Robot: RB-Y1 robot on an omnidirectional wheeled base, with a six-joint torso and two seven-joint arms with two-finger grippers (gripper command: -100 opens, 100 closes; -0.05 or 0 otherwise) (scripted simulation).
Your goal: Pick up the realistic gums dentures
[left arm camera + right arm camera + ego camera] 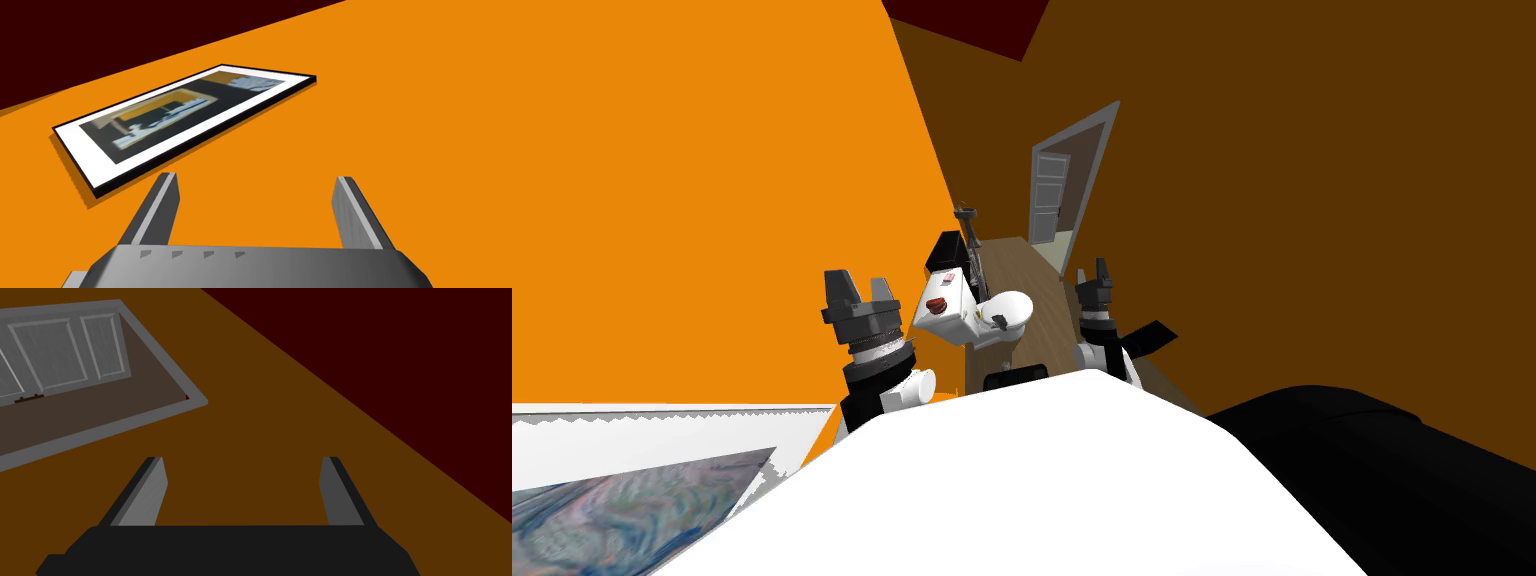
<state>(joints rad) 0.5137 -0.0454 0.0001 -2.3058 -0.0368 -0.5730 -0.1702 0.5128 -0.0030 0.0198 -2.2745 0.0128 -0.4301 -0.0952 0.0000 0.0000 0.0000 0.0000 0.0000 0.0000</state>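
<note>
Closest in, both arms are raised on either side of the chest, neither committed to a reach yet. The left gripper [859, 287] stands beside the orange wall, fingers spread wide with nothing between them. The right gripper [1093, 270] is likewise released and empty. I judge this a carrying pose that keeps the fingers out of the way until the target is within reach.

Just beyond, between the two grippers, a white toilet [1009, 310] stands on the wooden floor [1022, 265]. On the flat lid of its tank lies a small dark red thing, most likely the dentures [939, 305], apart from a smaller pale-and-red item [949, 277] farther back on the same lid. Lying exposed on top, they invite a grasp from above. Farthest off, a grey door [1051, 195] stands open.
</note>
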